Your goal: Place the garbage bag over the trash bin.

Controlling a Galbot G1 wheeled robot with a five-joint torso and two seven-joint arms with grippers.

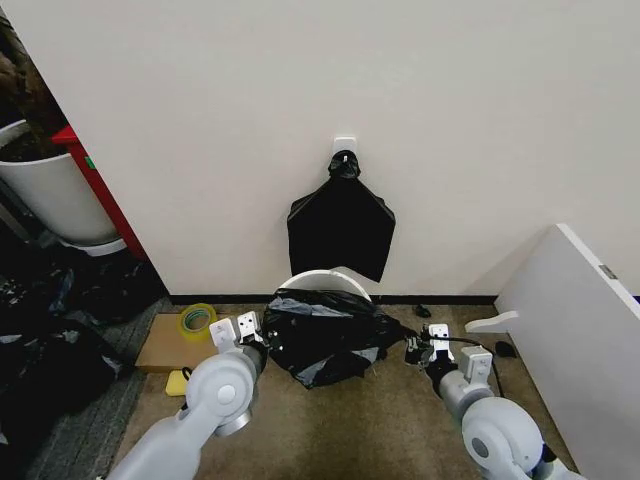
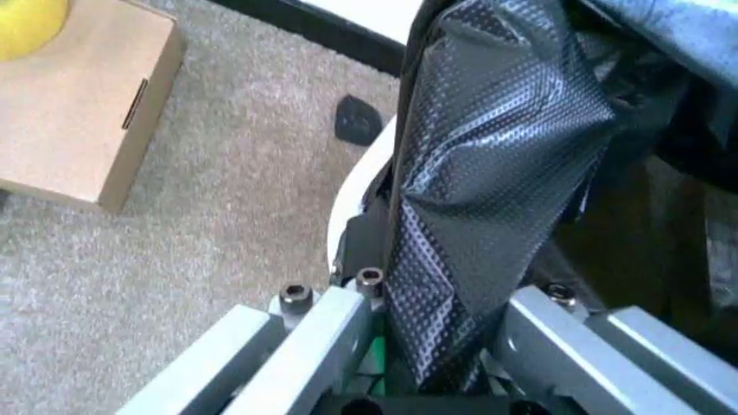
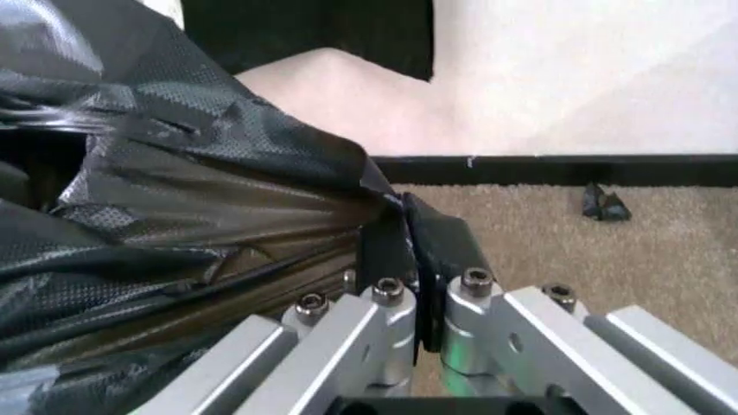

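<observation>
Step in hand: spreading garbage bag (image 1: 325, 335) over trash bin (image 1: 322, 279), which stands on carpet against wall.

Left claw (image 1: 249, 330) clamped on bag's left edge; film pinched between its fingers (image 2: 328, 333).

Right claw (image 1: 415, 349) clamped on bag's right edge, jaws closed on dark fold.

Bag stretched between both claws, draped across bin's front; white rim visible behind it, bin mouth apparently not yet enclosed.

Next move likely calls for: opening right claw, letting go of bag's right edge. Thin film could slip or snag.

I see the bag (image 1: 325, 340) as thin, glossy, dimpled black plastic. The bin (image 1: 325, 279) looks smooth plastic; the carpet (image 2: 219, 233) is rough.
</observation>
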